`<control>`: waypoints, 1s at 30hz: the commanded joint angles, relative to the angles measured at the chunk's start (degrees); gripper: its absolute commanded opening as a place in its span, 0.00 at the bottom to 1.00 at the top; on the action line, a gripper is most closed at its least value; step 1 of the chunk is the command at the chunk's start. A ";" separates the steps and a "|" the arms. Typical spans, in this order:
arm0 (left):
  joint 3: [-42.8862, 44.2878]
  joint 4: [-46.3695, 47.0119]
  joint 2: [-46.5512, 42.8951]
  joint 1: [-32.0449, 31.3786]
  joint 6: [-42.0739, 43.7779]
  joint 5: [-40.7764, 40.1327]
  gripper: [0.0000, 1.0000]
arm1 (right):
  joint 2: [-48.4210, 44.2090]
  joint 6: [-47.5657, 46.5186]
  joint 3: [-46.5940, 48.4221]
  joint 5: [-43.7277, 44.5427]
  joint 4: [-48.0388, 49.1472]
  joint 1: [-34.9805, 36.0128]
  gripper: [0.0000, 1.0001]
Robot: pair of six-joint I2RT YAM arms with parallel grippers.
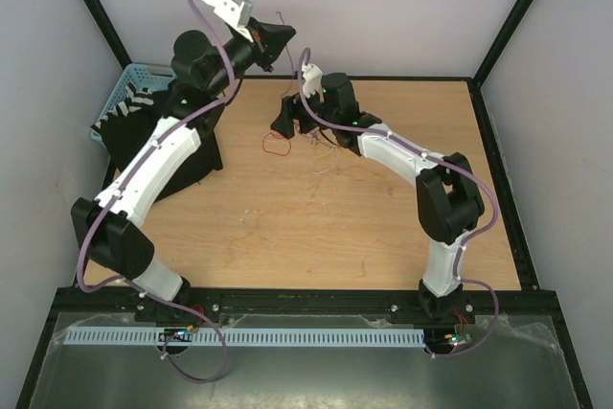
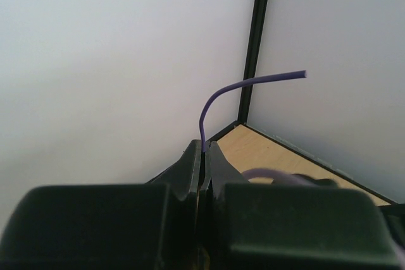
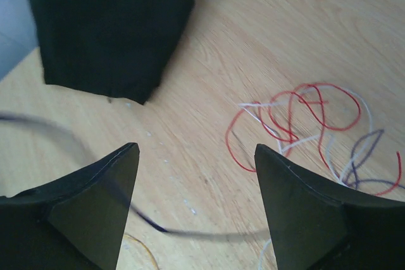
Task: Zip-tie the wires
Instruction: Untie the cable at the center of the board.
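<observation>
The wires (image 1: 321, 148) lie in a loose tangle on the wooden table, with a red loop (image 1: 277, 147) at its left end. In the right wrist view they curl in red, white and dark strands (image 3: 304, 118) just right of my right gripper (image 3: 196, 150). That gripper is open and well above the table, and a blurred dark strand (image 3: 190, 235) crosses between its fingers. My right gripper (image 1: 284, 122) sits just behind the red loop. My left gripper (image 1: 285, 35) is raised near the back wall. The left gripper (image 2: 204, 147) is shut on a thin purple strip (image 2: 253, 81) that curves up and to the right.
A blue basket (image 1: 129, 93) stands at the table's far left corner. A black cloth (image 1: 196, 155) sits under the left arm and shows as a dark mass (image 3: 107, 30) ahead of the right gripper. An orange-yellow strand (image 3: 142, 248) lies near the left finger.
</observation>
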 commanded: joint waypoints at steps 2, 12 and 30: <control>1.18 -1.10 -6.77 4.64 -3.84 -0.78 0.00 | 3.64 -1.65 0.78 5.44 -0.25 -0.25 0.79; 0.41 -2.89 -18.71 16.17 -11.33 -0.79 0.00 | 11.19 8.24 2.35 3.59 6.10 -3.19 0.63; 0.13 -14.97 -32.32 26.08 -4.72 -6.79 0.00 | 13.45 8.83 30.13 2.05 -6.35 -13.66 0.31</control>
